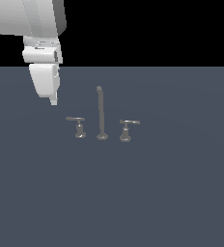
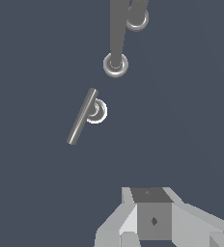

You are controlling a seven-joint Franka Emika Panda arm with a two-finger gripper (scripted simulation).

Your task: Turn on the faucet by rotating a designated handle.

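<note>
The faucet point(image 1: 101, 113) stands mid-scene as a tall thin spout with a bent tip and a short lever handle on each side. The designated handle point(image 1: 78, 126), smaller and duller, is on the exterior view's left of the spout. The brighter twin point(image 1: 126, 129) is on the right. In the wrist view the designated handle point(image 2: 83, 115) shows its lever bar over a round foot, with the spout base point(image 2: 115, 64) and the twin point(image 2: 137, 19) beyond it. My gripper point(image 1: 53, 100) hangs above and to the exterior view's left of the designated handle, touching nothing. The gripper point(image 2: 152, 219) fingers overlap, so any gap is hidden.
The faucet stands on a flat dark blue-grey surface point(image 1: 172, 193) that stretches all around it. The white arm point(image 1: 41, 29) comes down from the upper left of the exterior view. Nothing else shows.
</note>
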